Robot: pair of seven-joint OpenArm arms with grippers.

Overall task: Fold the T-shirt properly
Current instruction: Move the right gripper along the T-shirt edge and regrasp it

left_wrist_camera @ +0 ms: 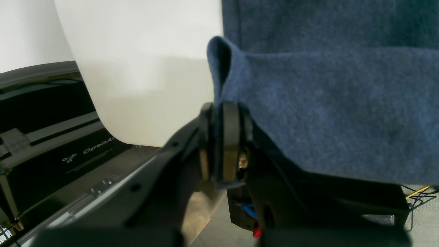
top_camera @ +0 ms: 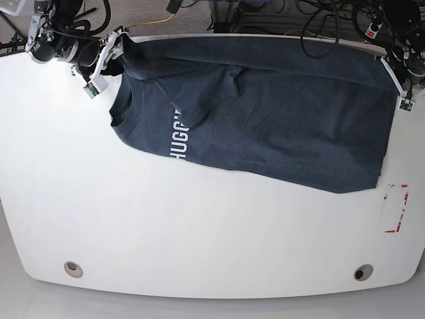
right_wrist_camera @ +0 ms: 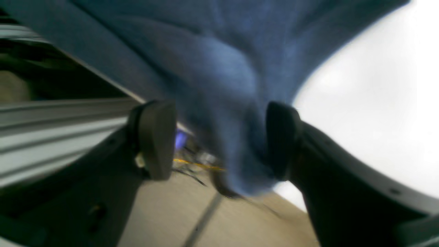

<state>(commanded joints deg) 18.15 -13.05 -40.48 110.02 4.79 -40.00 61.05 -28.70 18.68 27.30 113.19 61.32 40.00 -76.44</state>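
The dark navy T-shirt (top_camera: 265, 113) lies doubled over along the far side of the white table (top_camera: 199, 232), with the white letters "HUGG" (top_camera: 178, 133) showing near its collar end. At the shirt's far right corner, my left gripper (top_camera: 396, 66) is shut on a fold of the blue cloth (left_wrist_camera: 325, 113); the left wrist view shows its fingers (left_wrist_camera: 231, 137) pinching that fold. My right gripper (top_camera: 119, 41) is at the far left corner by the sleeve. Its fingers (right_wrist_camera: 154, 137) stand wide apart, with a blurred bunch of T-shirt cloth (right_wrist_camera: 219, 85) hanging between them.
A red-marked patch (top_camera: 396, 208) sits near the table's right edge. Two round holes (top_camera: 73, 268) (top_camera: 362, 272) lie near the front edge. Cables (top_camera: 265, 13) crowd the space behind the table. A black case (left_wrist_camera: 51, 151) stands below the table edge.
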